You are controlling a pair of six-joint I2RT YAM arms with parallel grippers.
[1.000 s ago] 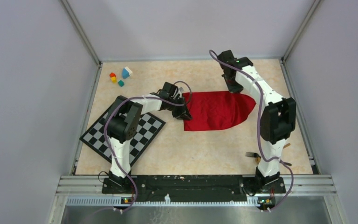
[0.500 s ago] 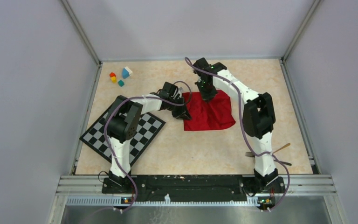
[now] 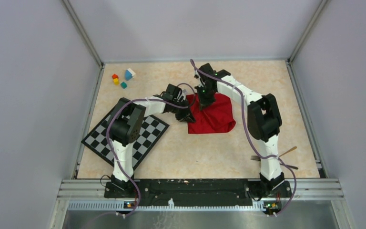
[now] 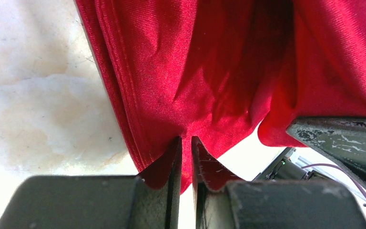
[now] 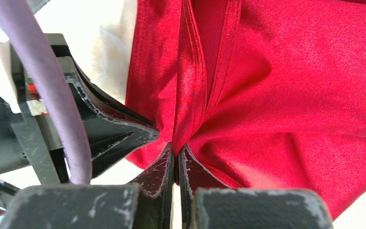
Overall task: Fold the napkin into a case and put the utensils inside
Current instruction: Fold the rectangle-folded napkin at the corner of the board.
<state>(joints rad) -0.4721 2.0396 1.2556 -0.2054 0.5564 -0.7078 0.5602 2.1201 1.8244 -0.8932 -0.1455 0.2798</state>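
Observation:
The red napkin [image 3: 216, 114] lies folded over on itself in the middle of the table. My left gripper [image 3: 187, 113] rests nearly shut on its left edge; the left wrist view shows the jaws [image 4: 186, 145] against the cloth [image 4: 209, 71], with a narrow gap between them. My right gripper [image 3: 204, 101] is shut on the napkin's far left part, right beside the left gripper; the right wrist view shows its jaws [image 5: 177, 150] pinching a fold of cloth [image 5: 290, 95]. The dark fork [image 3: 256, 158] and the tan spoon handle [image 3: 289, 151] lie near the right arm's base, partly hidden by it.
A black-and-white checkered mat [image 3: 124, 136] lies at the left under the left arm. Small coloured blocks [image 3: 122, 78] sit at the far left corner. Walls and metal rails bound the table.
My right gripper has carried the napkin's right end leftwards over the cloth, folding it to about half its width. It now sits beside the left gripper, which has not moved.

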